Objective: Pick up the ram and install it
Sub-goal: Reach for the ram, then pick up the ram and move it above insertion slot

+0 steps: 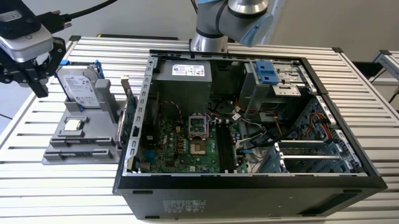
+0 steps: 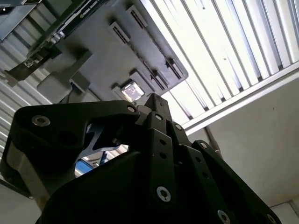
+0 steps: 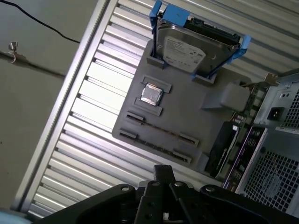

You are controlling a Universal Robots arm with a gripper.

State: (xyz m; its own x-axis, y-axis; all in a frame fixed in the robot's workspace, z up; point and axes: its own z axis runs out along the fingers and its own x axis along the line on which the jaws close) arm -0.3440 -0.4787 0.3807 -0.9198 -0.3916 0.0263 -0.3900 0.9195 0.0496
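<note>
- Hanging clear of the gray fixture (image 1: 59, 158), the gripper (image 1: 41, 91) sits off the fixture's side away from the computer case (image 1: 249, 186), near its hard-drive end. It touches nothing.
- Fingers: in the first wrist view the tips (image 3: 163, 170) meet as one dark block, pressed together with nothing seen between them. In the exterior view, the frame edge cuts off part of the gripper body.
- Ram (image 1: 121, 126): stands on edge in the two long slotted holders at the fixture's near end. In the first wrist view it is two thin dark strips seen almost edge-on, and its chips cannot be made out.
- A green card (image 1: 131, 105) with a metal bracket stands between the fixture and the case wall. It stands apart from the ram in the exterior view.
- Hard drive (image 1: 81, 88) in its blue frame stands propped at the fixture's far end. The square silver processor chip (image 1: 74, 124) lies flat mid-fixture.
- In the second wrist view the gripper's own black links cover the fixture's hard-drive end, with the chip (image 2: 132, 91) just showing past the fingertip.
- Motherboard slots (image 1: 224, 144): long black strips inside the case, well apart from the fixture. I cannot tell whether anything is seated in them.
</note>
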